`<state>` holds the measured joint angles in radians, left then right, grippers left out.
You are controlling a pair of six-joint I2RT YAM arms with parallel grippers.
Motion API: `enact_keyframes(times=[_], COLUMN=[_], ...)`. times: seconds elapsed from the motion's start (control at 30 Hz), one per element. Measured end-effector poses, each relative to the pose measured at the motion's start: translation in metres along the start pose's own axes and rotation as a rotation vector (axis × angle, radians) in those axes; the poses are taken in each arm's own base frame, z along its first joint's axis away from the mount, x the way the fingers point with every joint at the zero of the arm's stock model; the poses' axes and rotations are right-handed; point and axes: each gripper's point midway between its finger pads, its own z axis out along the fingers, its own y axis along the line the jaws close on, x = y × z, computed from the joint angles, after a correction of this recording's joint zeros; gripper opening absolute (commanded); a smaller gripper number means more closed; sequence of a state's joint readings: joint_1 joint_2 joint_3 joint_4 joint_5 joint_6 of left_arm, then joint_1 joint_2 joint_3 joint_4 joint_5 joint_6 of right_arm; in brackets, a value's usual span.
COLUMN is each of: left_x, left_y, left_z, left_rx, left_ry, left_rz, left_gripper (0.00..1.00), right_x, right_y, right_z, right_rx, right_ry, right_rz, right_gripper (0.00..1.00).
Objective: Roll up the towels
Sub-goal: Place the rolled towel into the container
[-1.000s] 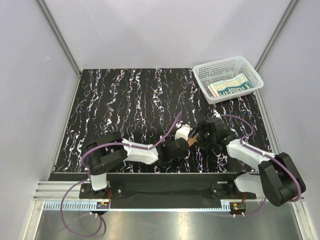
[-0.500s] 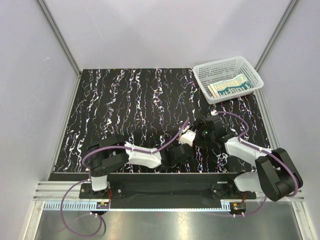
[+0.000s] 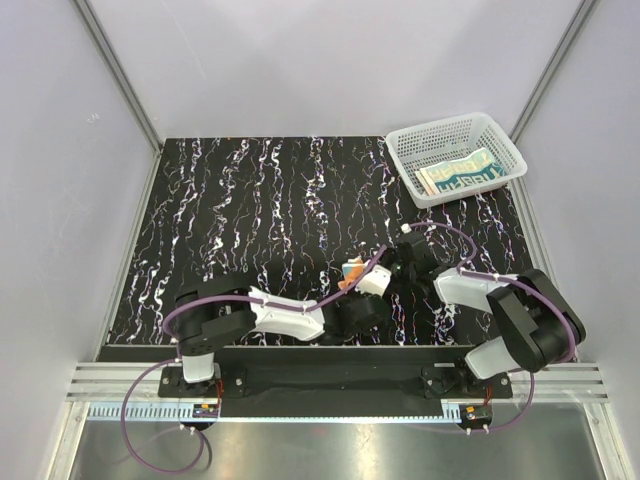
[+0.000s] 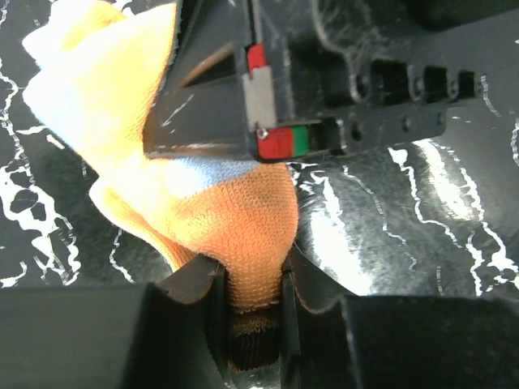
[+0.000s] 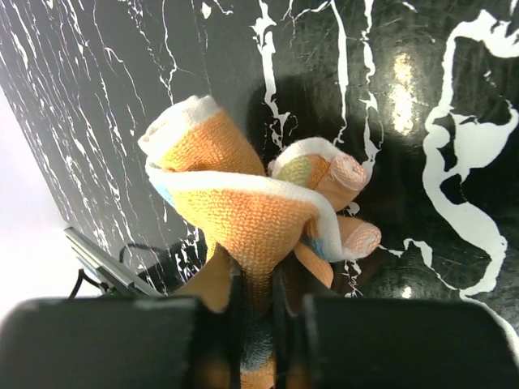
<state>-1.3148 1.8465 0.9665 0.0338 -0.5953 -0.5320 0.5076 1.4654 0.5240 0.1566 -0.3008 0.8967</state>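
**A:** Two grips on one cloth: the orange towel (image 3: 351,273) pinched by a folded edge in the left gripper (image 4: 253,324), nipped by a bunched fold in the right gripper (image 5: 253,324). Held close to the near edge of the table (image 3: 250,200), right of the middle. Impossible to tell whether lifted clear of the surface.

**B:** And the other one?

**A:** Lying in the basket (image 3: 410,140) at the far right corner: the cream towel (image 3: 462,172), well apart from both arms.

**B:** Step in hand?

**A:** By the look of the crumpled bundle, gathering and re-gripping rather than rolling proper. No tidy roll to be seen, only loose curls at one end.

**B:** Called for next?

**A:** Probably leaving the cloth to the right gripper alone. For that, keeping slack out and letting go with the left gripper only.

**B:** Changed since a second ago?

**A:** Right jaws wide then, now pressed onto the cloth. Meeting point shifted left along the near edge, with more orange showing beside the left wrist. Basket and cream towel as before.
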Motion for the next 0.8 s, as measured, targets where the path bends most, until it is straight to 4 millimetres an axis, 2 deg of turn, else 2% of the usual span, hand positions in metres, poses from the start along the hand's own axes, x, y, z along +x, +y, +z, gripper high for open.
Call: enact_keyframes(times=[0.07,0.1,0.13,0.2,0.23,0.33,0.5,0.67,0.73,0.8], left_x=[0.0,0.001,0.001,-0.001,-0.002,-0.013,-0.046,-0.061,-0.059,-0.045], left_y=[0.002,0.002,0.003,0.005,0.006,0.007,0.011,0.029,0.037,0.048], left_z=[-0.001,-0.003,-0.004,-0.01,-0.013,-0.031,-0.066,-0.099,-0.108,-0.112], left_rx=[-0.005,-0.005,-0.006,-0.001,0.005,0.04,0.091,0.116,0.123,0.118], left_ry=[0.005,0.008,0.012,0.015,0.015,0.003,-0.066,-0.119,-0.132,-0.122], left_rz=[0.004,0.006,0.009,0.01,0.003,-0.027,-0.104,-0.174,-0.204,-0.218], left_gripper=[0.04,0.12,0.27,0.44,0.58,0.7,0.83,0.86,0.86,0.86], right_x=[0.0,0.0,0.001,0.001,0.001,-0.015,-0.081,-0.142,-0.173,-0.206], right_y=[0.001,0.002,0.003,0.007,0.01,0.022,0.052,0.088,0.097,0.101], right_z=[0.0,0.0,-0.001,-0.003,-0.004,-0.014,-0.042,-0.081,-0.102,-0.121], right_rx=[0.001,0.007,0.012,0.021,0.015,-0.022,-0.073,-0.124,-0.144,-0.152], right_ry=[0.002,0.008,0.013,0.036,0.045,0.061,-0.031,-0.131,-0.191,-0.25], right_rz=[-0.004,-0.01,-0.016,-0.041,-0.049,-0.054,-0.089,-0.156,-0.166,-0.164], right_gripper=[0.0,0.0,0.0,0.0,0.0,0.0,0.0,0.0,0.0,0.0])
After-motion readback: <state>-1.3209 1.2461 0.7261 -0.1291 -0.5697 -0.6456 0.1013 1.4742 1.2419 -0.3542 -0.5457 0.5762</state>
